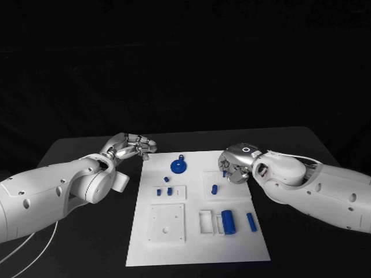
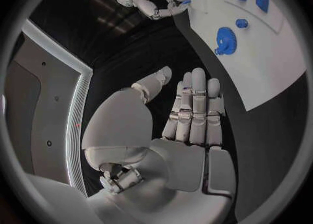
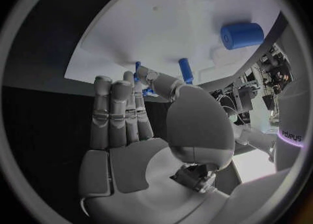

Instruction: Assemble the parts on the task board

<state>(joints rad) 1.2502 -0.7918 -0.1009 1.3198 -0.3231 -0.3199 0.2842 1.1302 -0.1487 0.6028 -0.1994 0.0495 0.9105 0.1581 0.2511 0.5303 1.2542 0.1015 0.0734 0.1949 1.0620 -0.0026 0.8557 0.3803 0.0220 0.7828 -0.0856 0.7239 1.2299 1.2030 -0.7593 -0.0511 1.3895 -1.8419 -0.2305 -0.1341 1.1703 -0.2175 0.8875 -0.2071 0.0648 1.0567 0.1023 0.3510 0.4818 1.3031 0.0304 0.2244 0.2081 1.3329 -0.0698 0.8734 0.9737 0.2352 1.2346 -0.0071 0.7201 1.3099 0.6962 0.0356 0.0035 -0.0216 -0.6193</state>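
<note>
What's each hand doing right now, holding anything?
Left hand: open, fingers straight, holding nothing, off the task board.
Right hand: pinches a small blue part over the board.

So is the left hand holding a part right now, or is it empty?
Empty. The left hand has its fingers stretched out side by side with nothing between them, and it hovers off the task board's far left corner, over the black table.

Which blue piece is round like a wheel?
The blue gear near the task board's far edge: it is a flat toothed disc, while the other blue pieces are pegs, blocks or cylinders.
</note>
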